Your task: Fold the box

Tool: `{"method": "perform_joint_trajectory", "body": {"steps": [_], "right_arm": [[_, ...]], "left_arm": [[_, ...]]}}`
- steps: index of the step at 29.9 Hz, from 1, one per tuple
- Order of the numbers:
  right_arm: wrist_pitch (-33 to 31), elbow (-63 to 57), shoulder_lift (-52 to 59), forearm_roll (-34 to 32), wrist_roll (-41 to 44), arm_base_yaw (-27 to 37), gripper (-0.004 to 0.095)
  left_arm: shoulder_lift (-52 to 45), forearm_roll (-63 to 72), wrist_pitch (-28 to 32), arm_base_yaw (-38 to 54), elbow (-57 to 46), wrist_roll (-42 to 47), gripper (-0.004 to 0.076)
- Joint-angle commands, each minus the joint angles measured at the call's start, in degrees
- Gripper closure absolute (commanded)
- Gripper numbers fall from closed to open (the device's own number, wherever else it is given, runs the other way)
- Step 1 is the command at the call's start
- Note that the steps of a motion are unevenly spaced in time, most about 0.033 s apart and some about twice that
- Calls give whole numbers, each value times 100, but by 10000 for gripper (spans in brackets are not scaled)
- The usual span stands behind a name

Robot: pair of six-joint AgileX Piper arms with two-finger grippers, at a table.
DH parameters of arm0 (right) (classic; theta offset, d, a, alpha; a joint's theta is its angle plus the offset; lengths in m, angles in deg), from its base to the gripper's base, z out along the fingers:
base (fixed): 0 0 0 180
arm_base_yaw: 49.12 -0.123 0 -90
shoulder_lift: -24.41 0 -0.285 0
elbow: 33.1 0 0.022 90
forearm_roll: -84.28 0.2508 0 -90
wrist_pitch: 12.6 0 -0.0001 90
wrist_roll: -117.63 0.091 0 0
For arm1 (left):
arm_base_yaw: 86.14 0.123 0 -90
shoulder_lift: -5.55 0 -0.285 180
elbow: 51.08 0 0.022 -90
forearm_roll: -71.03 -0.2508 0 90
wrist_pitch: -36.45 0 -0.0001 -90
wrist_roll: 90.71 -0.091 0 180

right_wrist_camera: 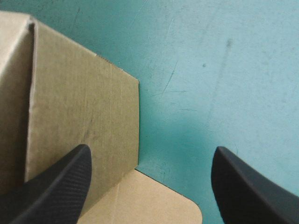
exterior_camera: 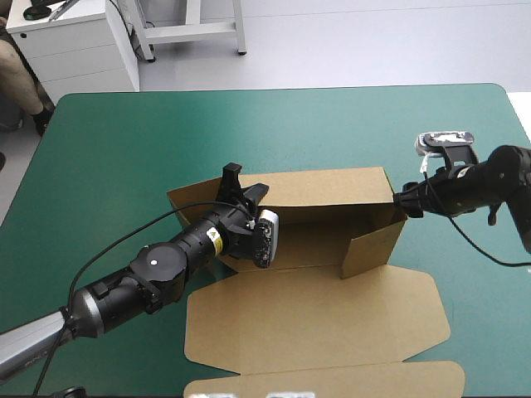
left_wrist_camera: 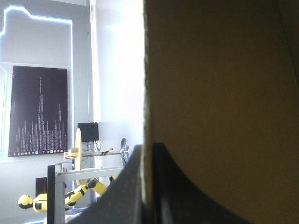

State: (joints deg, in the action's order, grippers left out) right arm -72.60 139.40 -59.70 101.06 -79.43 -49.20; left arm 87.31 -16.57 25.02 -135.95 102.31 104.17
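Note:
The brown box [exterior_camera: 332,192] stands mid-table with its back and right walls raised, and its lid [exterior_camera: 315,319] lies flat toward the near edge. My left gripper [exterior_camera: 243,189] is at the box's left end, reaching over the wall. In the left wrist view that gripper [left_wrist_camera: 147,186] is shut on the box, an upright wall [left_wrist_camera: 219,93] held edge-on between the fingers. My right gripper [exterior_camera: 403,199] is at the box's right end. Seen from the right wrist, it [right_wrist_camera: 150,149] stands open beside the end wall [right_wrist_camera: 79,102], one finger against the board and the other over the cover.
The teal-green cover [exterior_camera: 124,141] stretches bare from the box to the far and left edges. A rounded lid flap [right_wrist_camera: 145,200] lies flat under the right gripper. The lid's front flap [exterior_camera: 332,381] reaches the table's near edge.

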Motion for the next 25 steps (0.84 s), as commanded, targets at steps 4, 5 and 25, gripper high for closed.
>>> {"method": "perform_joint_trajectory", "body": {"steps": [4,5,25], "right_arm": [[978,-850,715,286,-810,35,252],[1063,-977,758,318,-942,35,252],[530,-1491,837,1066,-2217,35,252]], "left_arm": [[-175,-72,-63,2,167,54,728],[-175,-72,-46,2,167,54,728],[-175,-85,-47,2,167,54,728]]}}
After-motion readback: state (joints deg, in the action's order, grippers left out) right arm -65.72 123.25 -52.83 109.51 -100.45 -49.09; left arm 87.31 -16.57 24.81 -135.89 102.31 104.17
